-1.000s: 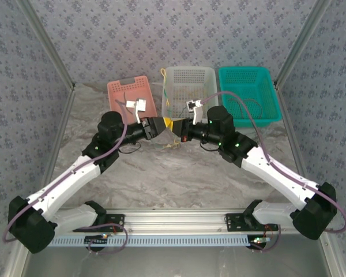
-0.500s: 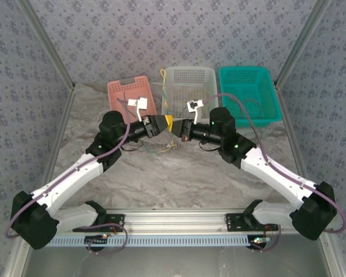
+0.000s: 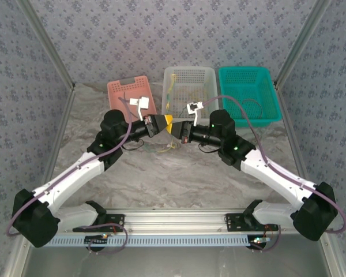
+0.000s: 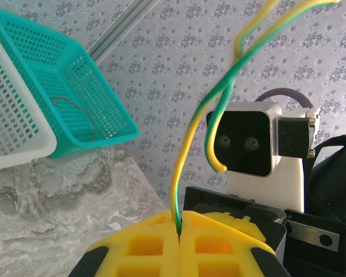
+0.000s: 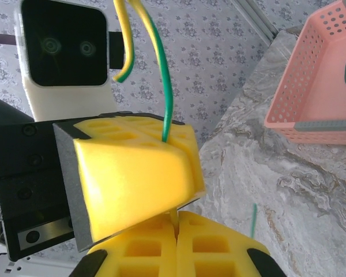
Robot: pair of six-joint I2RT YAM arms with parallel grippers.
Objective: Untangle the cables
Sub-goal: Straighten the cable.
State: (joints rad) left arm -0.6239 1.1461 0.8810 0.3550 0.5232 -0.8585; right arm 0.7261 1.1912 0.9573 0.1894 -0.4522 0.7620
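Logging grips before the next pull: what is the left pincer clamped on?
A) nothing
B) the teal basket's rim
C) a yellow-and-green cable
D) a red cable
C: in the left wrist view the yellow-and-green cable rises straight out of the seam of the shut left pincer.

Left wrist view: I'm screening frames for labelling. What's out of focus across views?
Left wrist: the yellow-green cable blurs near the top edge; the teal basket is sharp. Right wrist: the pink basket looks soft. Top external: even light, no glare.
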